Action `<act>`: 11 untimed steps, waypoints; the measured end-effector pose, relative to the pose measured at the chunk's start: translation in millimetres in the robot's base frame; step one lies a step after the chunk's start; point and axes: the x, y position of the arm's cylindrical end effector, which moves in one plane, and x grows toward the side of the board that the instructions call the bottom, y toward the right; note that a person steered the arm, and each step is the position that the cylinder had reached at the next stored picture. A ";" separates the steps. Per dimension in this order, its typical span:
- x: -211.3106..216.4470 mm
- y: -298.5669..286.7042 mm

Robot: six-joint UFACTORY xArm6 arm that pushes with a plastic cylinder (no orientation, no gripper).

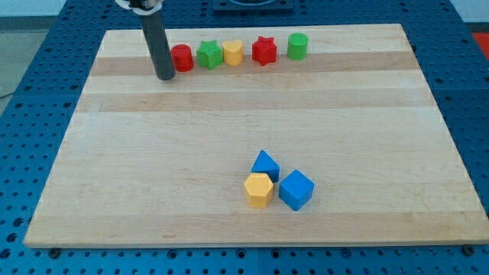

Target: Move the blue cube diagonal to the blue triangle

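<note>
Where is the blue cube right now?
The blue cube sits near the view's bottom, right of centre on the wooden board. It is just right of the yellow block and below-right of the blue triangle, far from my tip.

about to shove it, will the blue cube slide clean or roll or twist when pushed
The blue cube has flat faces, so it probably slides rather than rolls. Pushed off-centre it may twist. It sits against the yellow block, likely nudging it. My tip is far off.
</note>
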 end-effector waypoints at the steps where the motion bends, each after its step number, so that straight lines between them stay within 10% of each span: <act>1: -12.9 10.1; 3: 35.1 16.9; 5: 187.6 17.1; 7: 281.7 123.9; 11: 180.2 208.5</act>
